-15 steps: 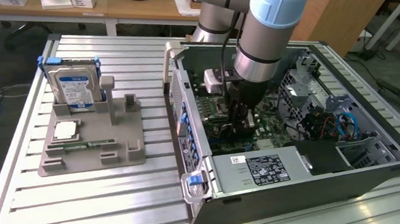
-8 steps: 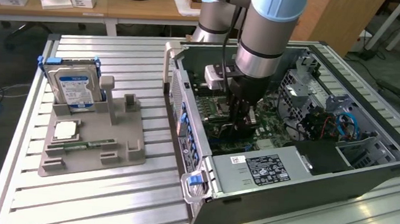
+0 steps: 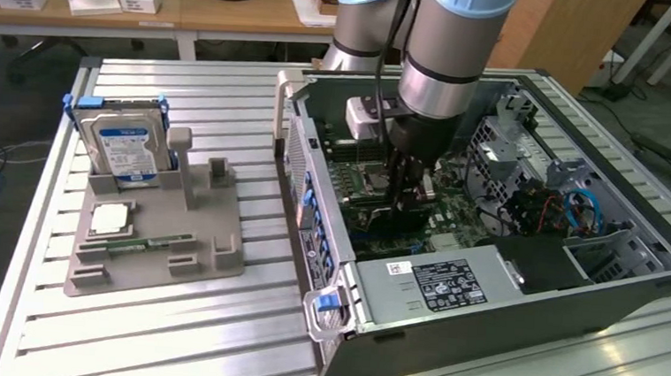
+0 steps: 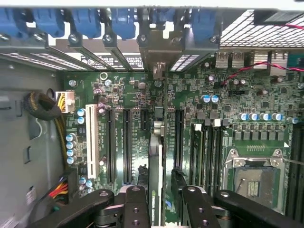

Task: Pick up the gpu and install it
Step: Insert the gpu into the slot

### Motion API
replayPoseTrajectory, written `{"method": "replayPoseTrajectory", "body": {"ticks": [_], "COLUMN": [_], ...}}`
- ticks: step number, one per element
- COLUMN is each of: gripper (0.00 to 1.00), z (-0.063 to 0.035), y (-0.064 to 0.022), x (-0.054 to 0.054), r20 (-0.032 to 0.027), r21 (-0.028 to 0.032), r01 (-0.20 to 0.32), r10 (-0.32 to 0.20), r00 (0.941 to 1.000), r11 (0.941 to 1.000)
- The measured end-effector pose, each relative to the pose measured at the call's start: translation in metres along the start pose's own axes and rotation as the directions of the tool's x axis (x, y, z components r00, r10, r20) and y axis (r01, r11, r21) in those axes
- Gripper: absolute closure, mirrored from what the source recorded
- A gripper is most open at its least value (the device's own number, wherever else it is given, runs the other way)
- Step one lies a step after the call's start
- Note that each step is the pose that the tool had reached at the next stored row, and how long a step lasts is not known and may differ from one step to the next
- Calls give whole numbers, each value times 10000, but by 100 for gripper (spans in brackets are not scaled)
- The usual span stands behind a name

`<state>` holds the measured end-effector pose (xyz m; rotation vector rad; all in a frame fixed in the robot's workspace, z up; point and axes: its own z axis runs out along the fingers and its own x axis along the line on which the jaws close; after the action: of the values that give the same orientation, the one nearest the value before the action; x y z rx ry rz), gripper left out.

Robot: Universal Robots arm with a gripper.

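A: Inside the open grey metal computer case [image 3: 517,298], what surrounds the black end effector [image 4: 160,202]?

B: Green motherboard [image 4: 199,142] all around: long black expansion slots, a white slot [image 4: 90,142] to one side, the square silver processor socket [image 4: 254,173] to the other. Black memory slots run right beside its fingers [image 4: 202,209]. Blue plastic card latches [image 4: 123,21] line the case's rear edge.

A: And the thin dark gpu card [image 4: 154,171]?

B: It stands on edge between the open fingers, its silver metal bracket [image 4: 159,52] up against the rear slot openings. Whether it is fully seated I can't tell.

A: Outside the case?

B: On the ribbed aluminium table [image 3: 183,337], at the exterior view's left, a grey moulded holder [image 3: 148,246] carries the upright silver hard drive with a blue label [image 3: 126,147], a narrow green memory stick [image 3: 136,245] lying flat, and a square silver chip [image 3: 111,217].
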<state>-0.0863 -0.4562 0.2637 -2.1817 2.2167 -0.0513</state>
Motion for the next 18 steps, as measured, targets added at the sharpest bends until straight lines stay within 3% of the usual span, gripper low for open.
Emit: {"method": "replayPoseTrajectory", "body": {"ticks": [3,6,7,10,12,18], "gripper": [67,68,75,80,90,90], "z": [-74,-86,-89,-93,-96,-103], "y": [-3,-4,-4,-4,-4,-4], "x": [0,0,0,0,0,0], "r20": [0,7,6,9,11,19], "r21": [29,40,39,38,38,37], "r01": [0,-1,-1,-1,-1,-1], "r10": [0,1,1,1,1,1], "r00": [10000,10000,10000,10000,10000,10000], "r11": [10000,10000,10000,10000,10000,10000]}}
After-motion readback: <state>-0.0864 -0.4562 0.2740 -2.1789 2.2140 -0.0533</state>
